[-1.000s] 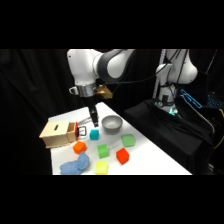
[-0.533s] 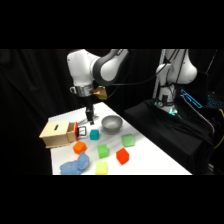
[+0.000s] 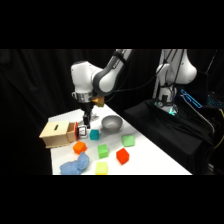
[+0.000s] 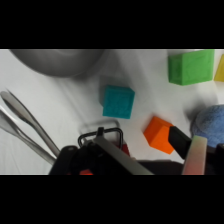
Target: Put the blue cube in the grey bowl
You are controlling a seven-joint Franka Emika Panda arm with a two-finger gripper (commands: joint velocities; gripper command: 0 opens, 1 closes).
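The blue cube [image 3: 94, 133] is a small teal block on the white table, just left of the grey bowl [image 3: 111, 123]. My gripper [image 3: 86, 122] hangs well above the table, a little left of and behind the cube, close to a wooden box. In the wrist view the cube [image 4: 118, 101] lies just beyond the black linkage, with the bowl [image 4: 55, 61] above it at the top left. My gripper [image 4: 127, 164] is open and holds nothing; one pale-tipped finger [image 4: 194, 152] shows at the lower right.
A wooden box [image 3: 57, 134] stands at the table's left. An orange block [image 3: 79, 147], two green cubes [image 3: 103, 151] [image 3: 128, 140], a red cube [image 3: 122, 156], a yellow cube [image 3: 101, 167] and a soft light-blue lump [image 3: 75, 164] lie in front. Metal tongs [image 4: 25, 125] lie beside the bowl.
The gripper has come down and slightly to the left, from above the bowl's left side to well above the table, near the blue cube. The objects have not moved.
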